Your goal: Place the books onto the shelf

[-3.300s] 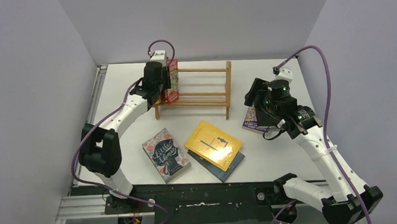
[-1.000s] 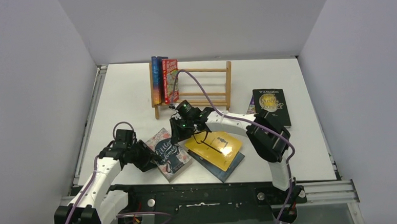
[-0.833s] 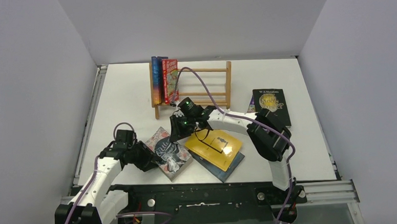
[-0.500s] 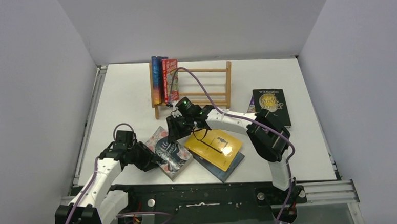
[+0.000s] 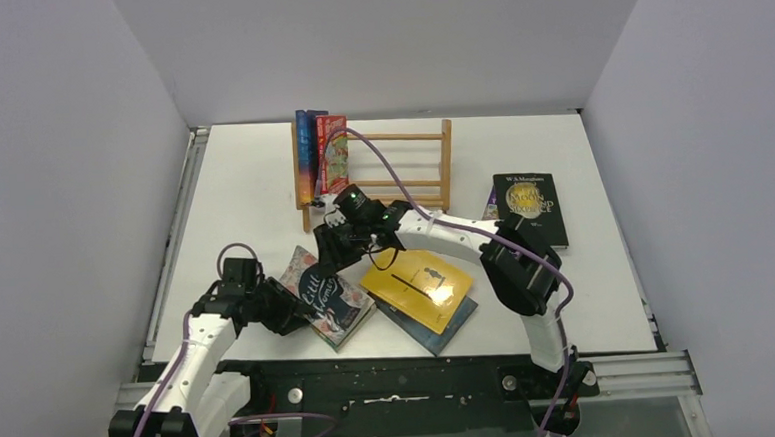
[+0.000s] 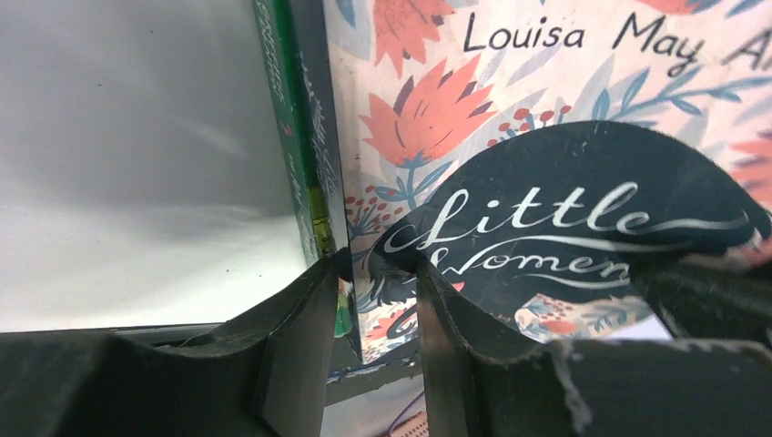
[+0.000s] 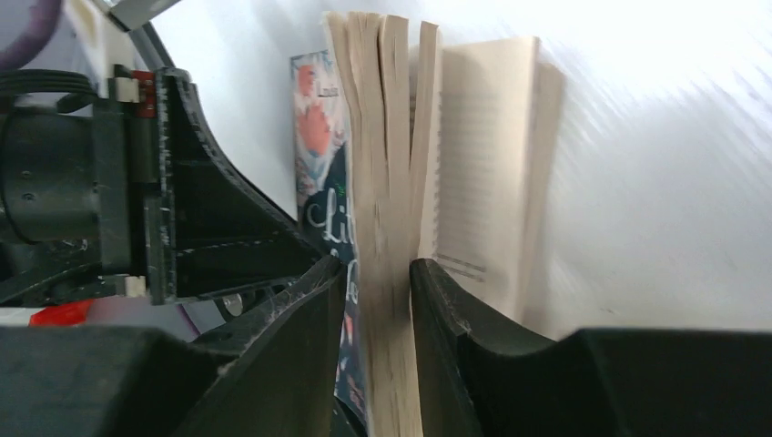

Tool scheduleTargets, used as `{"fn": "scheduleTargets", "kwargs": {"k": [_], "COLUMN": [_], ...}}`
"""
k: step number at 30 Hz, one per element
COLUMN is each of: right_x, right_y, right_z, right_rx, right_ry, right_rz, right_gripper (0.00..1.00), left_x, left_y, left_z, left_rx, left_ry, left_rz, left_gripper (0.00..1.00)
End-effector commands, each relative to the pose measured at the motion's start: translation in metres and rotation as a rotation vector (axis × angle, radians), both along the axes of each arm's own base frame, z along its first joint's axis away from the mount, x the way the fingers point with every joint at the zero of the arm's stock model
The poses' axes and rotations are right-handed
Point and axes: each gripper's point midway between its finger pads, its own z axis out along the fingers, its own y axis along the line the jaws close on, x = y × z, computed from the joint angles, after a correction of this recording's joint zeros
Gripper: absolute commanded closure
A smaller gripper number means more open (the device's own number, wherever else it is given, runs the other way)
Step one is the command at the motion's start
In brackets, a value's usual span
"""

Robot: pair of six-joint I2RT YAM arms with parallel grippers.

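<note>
Noting a change in the floral book (image 5: 325, 294): a second ago it lies flat on the table (image 5: 242, 201); now it sits tipped up at an angle at front left of centre, just beside the yellow book (image 5: 417, 282) and well short of the shelf (image 5: 406, 172); the left gripper (image 5: 284, 312) is closed on the near spine corner, one finger by the green spine, the other on the cover; the right gripper (image 5: 331, 249), shifted slightly left within the last second, is clamped on part of the page block at the far edge; a rear sheaf of pages (image 7: 482, 155) fans loose outside that grip; cannot tell whether the lower edge still touches the table; judgement: a two-arm lift has begun but the book is not yet carried; shelf unchanged, blue book (image 5: 304, 163) and red book (image 5: 333, 153) upright at its left end; yellow book and black book (image 5: 530, 206) unmoved, each lying on another book; judgement: two shelved, one in hand, five waiting; risk: the loose pages may splay and foul the slats on insertion.
</note>
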Motion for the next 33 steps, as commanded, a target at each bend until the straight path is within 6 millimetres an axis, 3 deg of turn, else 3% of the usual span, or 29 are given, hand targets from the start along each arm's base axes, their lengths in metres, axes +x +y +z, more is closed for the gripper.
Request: {"fn": "scheduleTargets", "kwargs": {"k": [1, 5, 9, 10, 12, 15, 18, 21, 27, 31, 33], "right_x": [-0.054, -0.050, -0.037, -0.032, -0.021, 0.002, 0.014, 0.011, 0.008, 0.032, 0.048], "right_y": [0.034, 0.030, 0.025, 0.023, 0.018, 0.007, -0.001, -0.010, -0.033, -0.055, -0.068], "right_z": [0.012, 0.007, 0.012, 0.017, 0.029, 0.065, 0.111, 0.152, 0.215, 0.259, 0.280], "right_rx": [0.046, 0.020, 0.008, 0.013, 0.033, 0.141, 0.269, 0.363, 0.476, 0.563, 0.600], "right_ry": [0.046, 0.019, -0.023, -0.034, -0.051, -0.056, -0.068, -0.091, -0.166, -0.238, -0.283], "right_rz": [0.202, 0.177, 0.125, 0.107, 0.070, 0.018, 0.029, 0.084, 0.088, -0.025, -0.108], "right_gripper": [0.67, 0.71, 0.94, 1.00, 1.00, 1.00, 1.00, 1.00, 1.00, 1.00, 1.00], "left_x": [0.038, 0.040, 0.044, 0.045, 0.049, 0.056, 0.060, 0.061, 0.051, 0.058, 0.068], "left_y": [-0.005, -0.002, 0.002, 0.004, 0.008, 0.014, 0.022, 0.030, 0.034, 0.044, 0.035], "left_z": [0.020, 0.020, 0.024, 0.026, 0.033, 0.053, 0.080, 0.115, 0.185, 0.253, 0.283], "left_rx": [-0.057, -0.045, -0.035, -0.032, -0.023, -0.007, 0.027, 0.074, 0.145, 0.277, 0.262], "left_ry": [-0.167, -0.165, -0.177, -0.184, -0.212, -0.268, -0.332, -0.432, -0.688, -0.902, -0.975], "left_rz": [0.039, 0.047, 0.064, 0.072, 0.086, 0.099, 0.109, 0.103, 0.022, -0.055, -0.121], "left_gripper": [0.68, 0.68, 0.68, 0.68, 0.65, 0.54, 0.37, 0.25, 0.18, 0.09, 0.08]}}
